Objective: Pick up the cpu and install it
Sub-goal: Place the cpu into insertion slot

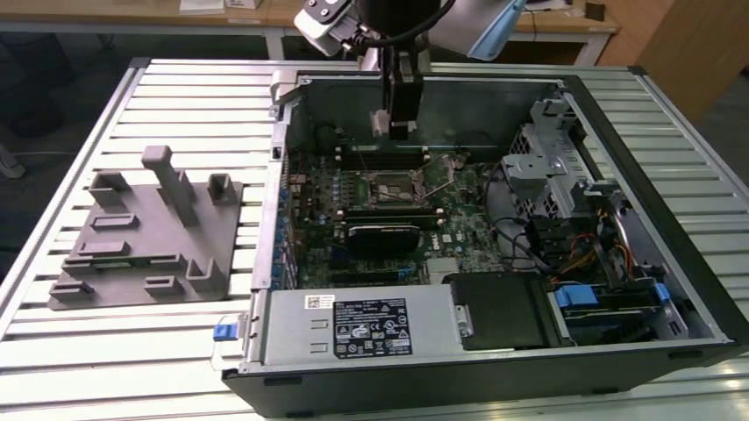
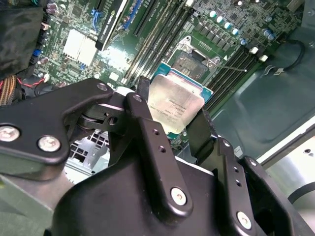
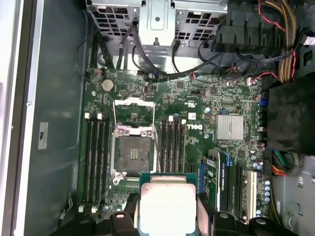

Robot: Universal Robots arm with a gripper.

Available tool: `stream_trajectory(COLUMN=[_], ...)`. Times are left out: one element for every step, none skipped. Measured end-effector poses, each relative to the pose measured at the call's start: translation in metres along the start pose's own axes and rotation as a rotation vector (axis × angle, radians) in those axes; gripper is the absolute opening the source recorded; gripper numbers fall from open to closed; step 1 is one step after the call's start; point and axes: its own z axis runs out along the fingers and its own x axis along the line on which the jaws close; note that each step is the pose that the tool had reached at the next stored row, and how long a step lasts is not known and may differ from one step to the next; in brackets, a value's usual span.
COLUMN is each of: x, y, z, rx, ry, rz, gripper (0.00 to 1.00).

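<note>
1. Exterior view's left: tray (image 1: 146,241) on the bench (image 1: 175,88), well apart; no hazard.
2. Jaws clamped on the cpu (image 2: 174,104) edges, held near the open socket (image 3: 132,152); a slip would probably drop it.
3. Tilted or offset seating could damage the socket.

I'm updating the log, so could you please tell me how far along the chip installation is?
Pickup looks done: the claw is shut on the chip, held above the motherboard. The socket is open and empty, so seating the chip is left.
</note>
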Motion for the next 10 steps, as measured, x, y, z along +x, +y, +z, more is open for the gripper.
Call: stream_trajectory(x=[0.0, 0.0, 0.0, 0.0, 0.0, 0.0001, 0.0001, 0.0001, 0.0002, 0.0003], y=[0.0, 0.0, 0.0, -0.0001, -0.0001, -0.0001, -0.0002, -0.0002, -0.0002, -0.0002], z=[0.0002, 0.0005, 0.0008, 0.0013, 0.0019, 0.0025, 0.003, 0.0033, 0.0037, 0.0041], rx=[0.0, -0.0001, -0.0001, -0.0002, -0.0002, -0.0001, -0.0002, -0.0001, -0.0001, -0.0001], ry=[0.0, 0.0, 0.0001, 0.0002, 0.0002, 0.0001, 0.0001, 0.0002, 0.0005, 0.001], rz=[0.0, 0.0, 0.0, 0.0, 0.0, 0.0, 0.0, 0.0, 0.0, 0.0], gripper=[0.55, 0.55, 0.55, 0.55, 0.55, 0.55, 0.55, 0.55, 0.55, 0.55])
